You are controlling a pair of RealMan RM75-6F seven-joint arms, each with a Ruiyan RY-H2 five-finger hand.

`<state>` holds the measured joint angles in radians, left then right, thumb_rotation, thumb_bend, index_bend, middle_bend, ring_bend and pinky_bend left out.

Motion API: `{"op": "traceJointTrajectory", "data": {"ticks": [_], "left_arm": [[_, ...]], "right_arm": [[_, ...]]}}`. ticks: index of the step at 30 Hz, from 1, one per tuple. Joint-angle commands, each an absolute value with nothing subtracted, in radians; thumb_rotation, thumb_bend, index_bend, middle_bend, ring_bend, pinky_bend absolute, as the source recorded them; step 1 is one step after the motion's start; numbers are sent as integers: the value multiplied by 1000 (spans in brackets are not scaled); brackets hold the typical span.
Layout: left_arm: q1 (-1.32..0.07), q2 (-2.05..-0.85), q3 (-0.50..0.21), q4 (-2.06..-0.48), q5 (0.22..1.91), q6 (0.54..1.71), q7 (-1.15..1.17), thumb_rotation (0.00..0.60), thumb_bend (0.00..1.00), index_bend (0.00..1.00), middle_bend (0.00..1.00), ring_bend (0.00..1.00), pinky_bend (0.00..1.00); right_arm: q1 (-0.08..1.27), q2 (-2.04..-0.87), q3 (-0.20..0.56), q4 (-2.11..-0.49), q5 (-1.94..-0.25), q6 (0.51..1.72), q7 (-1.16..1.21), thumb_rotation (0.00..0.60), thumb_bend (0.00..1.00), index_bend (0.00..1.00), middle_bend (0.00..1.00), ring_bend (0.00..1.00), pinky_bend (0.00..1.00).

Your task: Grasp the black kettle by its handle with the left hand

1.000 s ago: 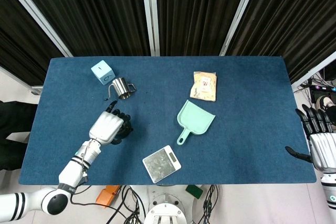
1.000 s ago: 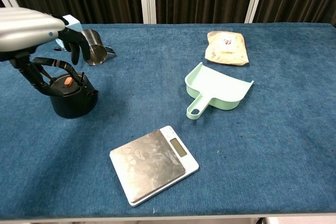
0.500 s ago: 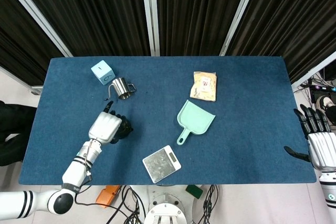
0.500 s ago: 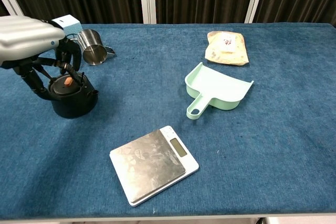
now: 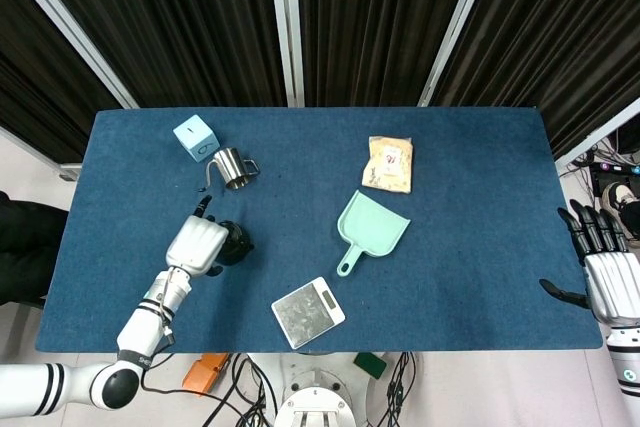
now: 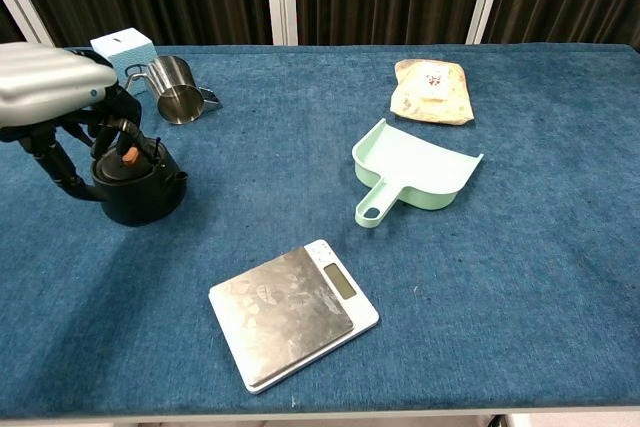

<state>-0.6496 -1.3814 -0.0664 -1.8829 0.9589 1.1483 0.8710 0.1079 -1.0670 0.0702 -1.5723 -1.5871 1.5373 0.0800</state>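
Blue table [image 6: 520, 277], one kettle [image 6: 140, 187] left of its centre; left hand [image 6: 50, 82] curls over the handle (grip unclear). Right hand [image 5: 605, 267] spread, off the right edge.

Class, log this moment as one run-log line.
left hand: over kettle, fingers around handle, grip unclear | right hand: open, table edge | kettle: on table
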Motion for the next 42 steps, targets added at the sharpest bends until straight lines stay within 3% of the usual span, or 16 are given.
{"op": "traceJointTrajectory", "data": {"ticks": [1, 21, 26, 31, 34, 37, 42], "left_arm": [[-653, -1385, -60, -1880, 959, 1147, 867, 600, 110, 548, 601, 483, 0], [-686, -1417, -34, -1834, 920, 1096, 809, 584, 111, 768, 836, 702, 0], [-693, -1424, -34, -1826, 917, 1092, 793, 483, 111, 886, 948, 811, 0], [-696, -1420, -40, -1814, 923, 1081, 754, 289, 105, 994, 1000, 894, 0], [-695, -1416, -48, -1807, 933, 1073, 714, 153, 88, 1000, 1000, 909, 0], [-695, -1409, -55, -1799, 941, 1064, 677, 60, 71, 1000, 1000, 921, 0], [-689, -1405, -66, -1778, 962, 1071, 630, 12, 58, 1000, 1000, 946, 1]], "right_arm": [[108, -1068, 70, -1572, -1586, 1536, 80, 600, 100, 0, 26, 0, 0], [110, -1074, 72, -1564, -1574, 1525, 86, 600, 99, 0, 25, 0, 0], [109, -1076, 72, -1563, -1573, 1526, 86, 600, 99, 0, 25, 0, 0], [107, -1076, 72, -1563, -1570, 1527, 87, 600, 99, 0, 26, 0, 0], [107, -1077, 73, -1562, -1567, 1526, 88, 600, 98, 0, 26, 0, 0], [107, -1078, 73, -1560, -1567, 1526, 89, 600, 99, 0, 25, 0, 0], [106, -1080, 73, -1557, -1565, 1525, 93, 600, 99, 0, 25, 0, 0]]}}
